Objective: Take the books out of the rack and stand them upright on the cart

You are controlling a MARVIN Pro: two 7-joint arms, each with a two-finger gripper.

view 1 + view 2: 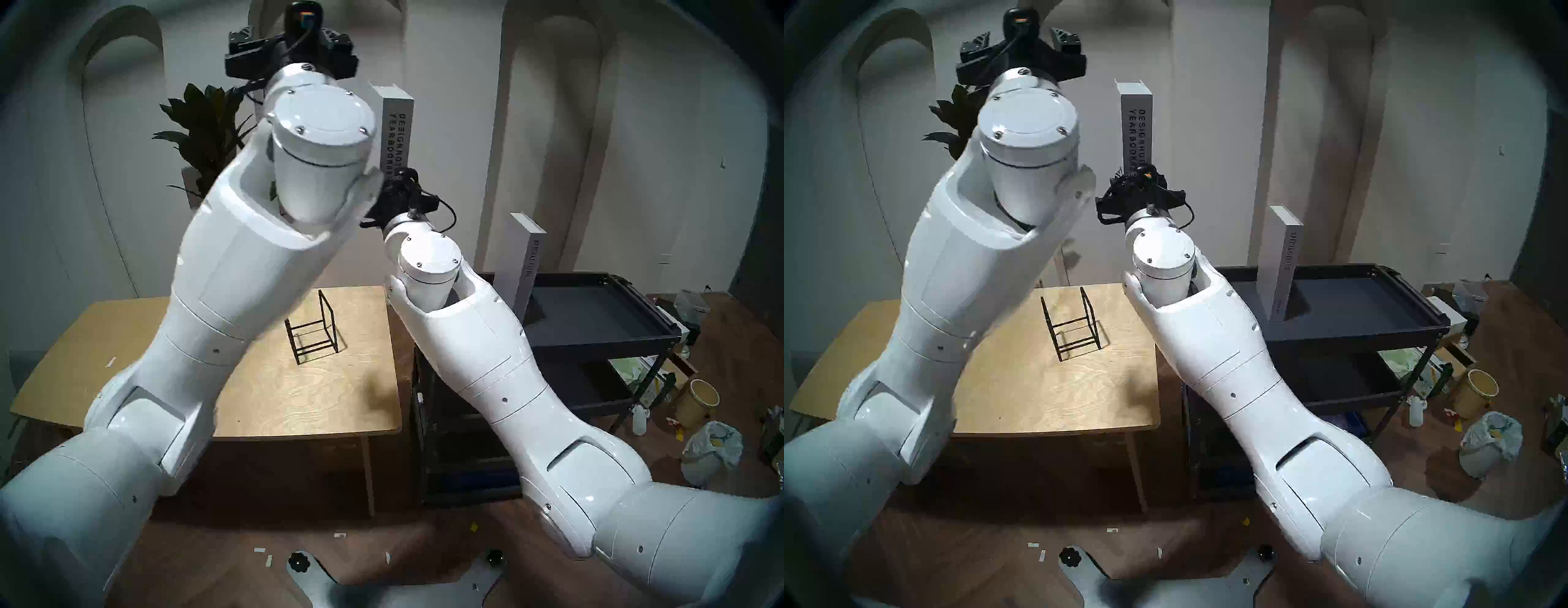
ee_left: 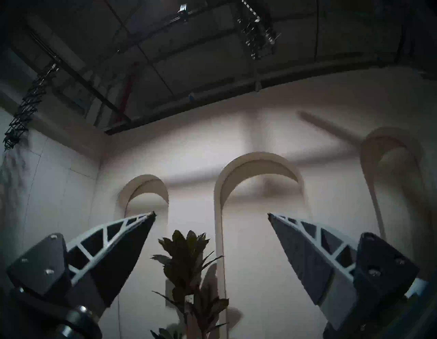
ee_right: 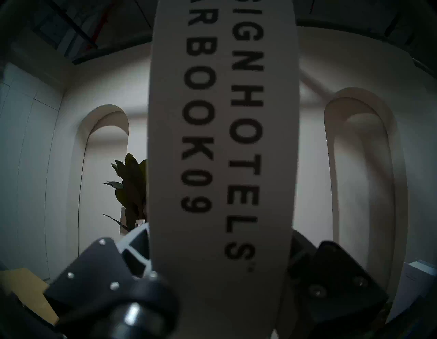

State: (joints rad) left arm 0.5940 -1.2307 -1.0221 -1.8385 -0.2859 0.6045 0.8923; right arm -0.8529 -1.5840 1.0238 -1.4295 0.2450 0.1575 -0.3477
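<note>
The wire rack sits empty on the counter. The right gripper is clamped on the lower end of the Design Hotels Yearbook, long axis upright, raised above the scene. The cart lies toward 4 o'clock of that book, the Special Issue book already standing on its top tray. The left gripper hangs apart, empty, at 10 o'clock
</note>
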